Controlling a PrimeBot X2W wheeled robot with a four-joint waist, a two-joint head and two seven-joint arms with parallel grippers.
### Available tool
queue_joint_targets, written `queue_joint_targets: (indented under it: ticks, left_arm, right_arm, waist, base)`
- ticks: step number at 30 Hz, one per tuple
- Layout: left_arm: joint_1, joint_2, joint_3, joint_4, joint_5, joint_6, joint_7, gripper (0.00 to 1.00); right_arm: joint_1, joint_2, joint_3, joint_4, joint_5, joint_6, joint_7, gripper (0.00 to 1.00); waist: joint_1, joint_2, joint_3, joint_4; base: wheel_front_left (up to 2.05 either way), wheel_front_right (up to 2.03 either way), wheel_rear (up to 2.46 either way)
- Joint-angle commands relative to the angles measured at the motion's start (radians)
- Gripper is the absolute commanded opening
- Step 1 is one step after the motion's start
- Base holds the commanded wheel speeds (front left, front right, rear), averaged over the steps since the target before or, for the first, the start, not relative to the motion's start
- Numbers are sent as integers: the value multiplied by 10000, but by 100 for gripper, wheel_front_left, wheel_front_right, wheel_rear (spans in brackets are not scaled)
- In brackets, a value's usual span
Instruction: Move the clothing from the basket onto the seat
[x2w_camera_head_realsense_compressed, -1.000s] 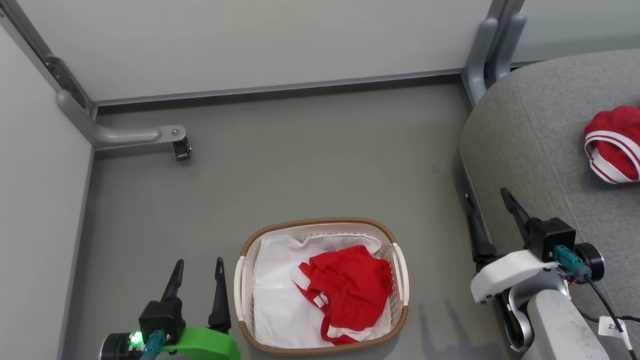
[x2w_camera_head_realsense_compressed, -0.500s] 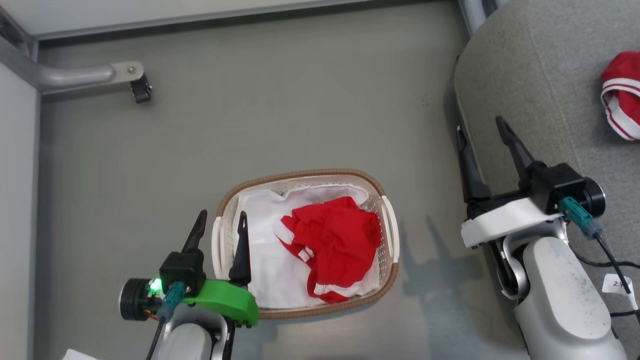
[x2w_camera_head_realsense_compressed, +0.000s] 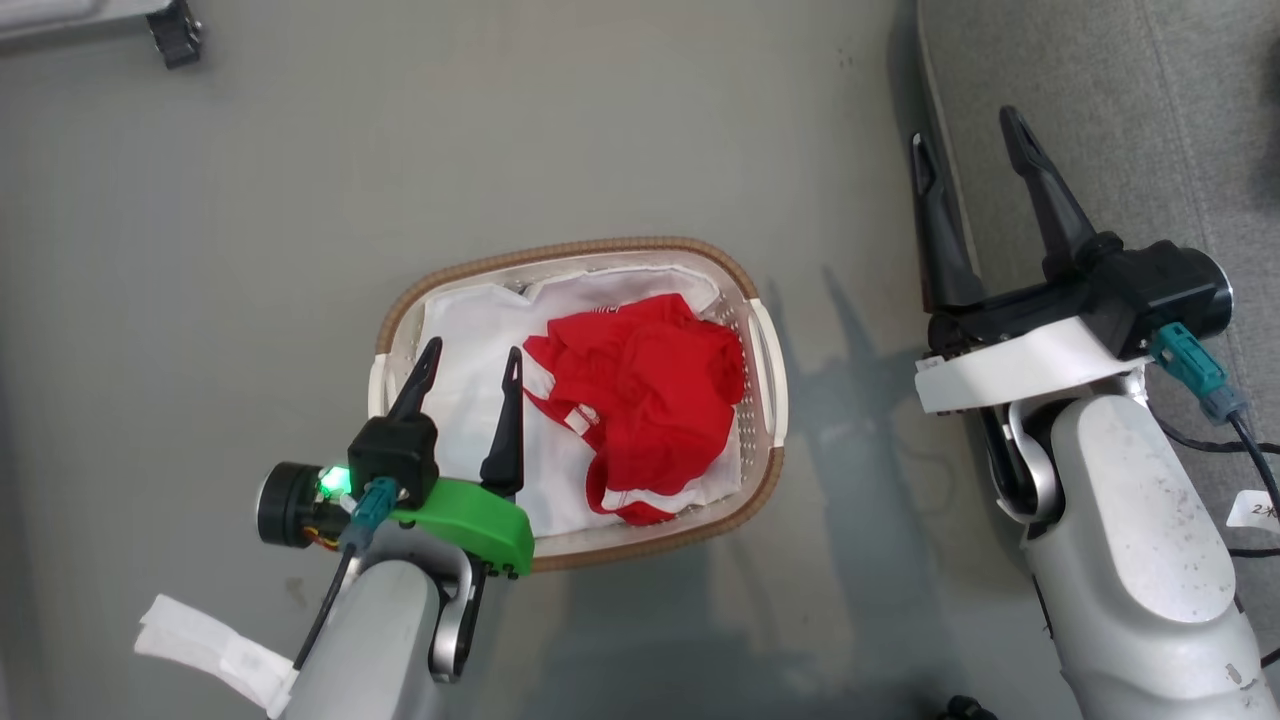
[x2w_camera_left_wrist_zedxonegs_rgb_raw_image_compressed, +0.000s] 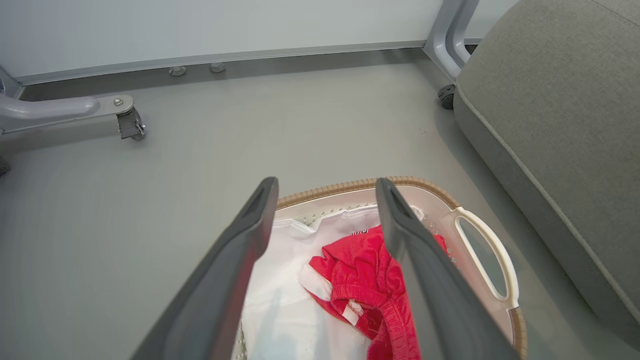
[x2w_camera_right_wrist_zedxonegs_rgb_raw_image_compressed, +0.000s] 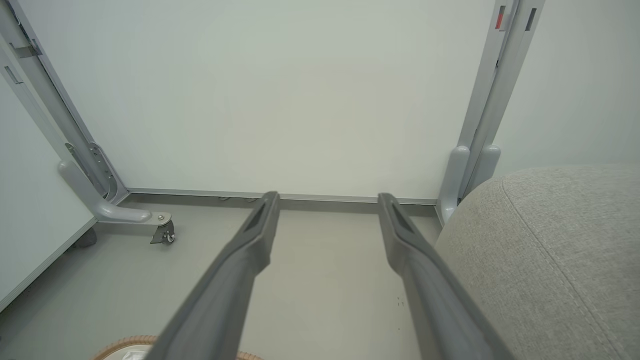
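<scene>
Before the grab: left pincer (x2w_camera_head_realsense_compressed: 472, 350) spread open over the laundry basket (x2w_camera_head_realsense_compressed: 600, 247), holding nothing.
The red garment (x2w_camera_head_realsense_compressed: 640, 390) lies crumpled in the basket on a white cloth sheet (x2w_camera_head_realsense_compressed: 455, 330); the right pincer (x2w_camera_head_realsense_compressed: 965, 128) hangs open at the edge of the grey seat (x2w_camera_head_realsense_compressed: 1150, 120). The left pincer sits over the sheet, so closing here could pinch white cloth instead, or drag the basket.

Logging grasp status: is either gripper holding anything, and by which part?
Nothing is held. Left gripper, jaws open, hovers over the cream perforated plastic basket holding a red fabric garment; right gripper open, empty.
</scene>
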Motion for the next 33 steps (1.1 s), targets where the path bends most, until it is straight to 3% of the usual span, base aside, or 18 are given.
queue_joint_targets:
  ticks: [1, 17, 33]
  left_arm:
    - [-317, 53, -96, 103, -68, -56, -5, 100]
    - [-1929, 57, -1021, 1803, -165, -437, -5, 100]
    - [-3752, 60, -2093, 4611, -1046, -986, -5, 100]
  right_arm:
    - [-172, -39, -17, -76, 59, -14, -46, 100]
    - [-927, -33, 214, -576, 335, -14, -46, 100]
    - [-1507, -34, 526, -1052, 578, -14, -46, 100]
  waist:
    - [0, 0, 718, -165]
    - [0, 0, 2200, -392]
    - [0, 0, 3283, -961]
  base:
    - [0, 0, 0]
    - [0, 0, 0]
    - [0, 0, 0]
